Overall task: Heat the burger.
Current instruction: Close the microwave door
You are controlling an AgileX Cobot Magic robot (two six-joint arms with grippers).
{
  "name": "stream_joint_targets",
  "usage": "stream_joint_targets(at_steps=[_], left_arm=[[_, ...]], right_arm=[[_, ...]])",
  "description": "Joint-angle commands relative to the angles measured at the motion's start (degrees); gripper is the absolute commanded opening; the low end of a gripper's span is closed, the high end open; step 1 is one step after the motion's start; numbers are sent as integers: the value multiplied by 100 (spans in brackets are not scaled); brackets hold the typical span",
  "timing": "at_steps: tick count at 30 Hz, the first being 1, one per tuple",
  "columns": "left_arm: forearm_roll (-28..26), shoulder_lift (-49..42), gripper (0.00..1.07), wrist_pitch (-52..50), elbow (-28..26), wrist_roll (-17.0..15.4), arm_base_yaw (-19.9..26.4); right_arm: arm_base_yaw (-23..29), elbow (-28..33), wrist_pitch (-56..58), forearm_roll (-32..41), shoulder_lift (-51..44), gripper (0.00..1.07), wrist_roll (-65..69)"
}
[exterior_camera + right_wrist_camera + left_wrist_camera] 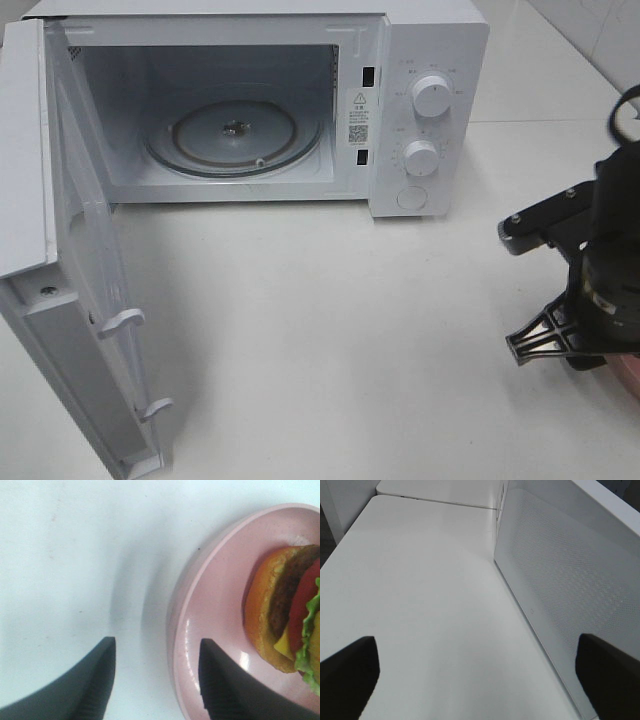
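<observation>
The burger [285, 615] shows only in the right wrist view, with its orange-brown bun, dark patty, red tomato, yellow cheese and green lettuce, resting on a round pink plate [210, 605]. My right gripper [157, 680] is open, and its two dark fingers straddle the plate's near rim: one over the white table, the other over the plate's inside. Neither finger touches the burger. In the exterior view my right arm [600, 270] is at the far right edge, and a sliver of the pink plate [628, 378] peeks out under it. My left gripper [480, 680] stands wide open and empty over the table.
A white microwave [420, 60] stands at the back with its door [60, 250] swung fully open to the left. Its glass turntable [235, 135] is bare. The door's perforated outer face [560, 580] rises close beside my left gripper. White table [330, 330] lies between the microwave and the plate.
</observation>
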Motion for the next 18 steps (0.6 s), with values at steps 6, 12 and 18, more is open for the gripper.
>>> stream_joint_targets(at_steps=[6, 12, 18], left_arm=[[-46, -23, 100, 0, 17, -23, 17], [-46, -23, 100, 0, 17, -23, 17], [-46, -23, 100, 0, 17, -23, 17]], right_arm=[[-17, -11, -155, 1289, -1644, 74, -1885], [-17, -11, 172, 3037, -2733, 83, -3718], [-17, -11, 567, 3827, -3552, 80, -4291]])
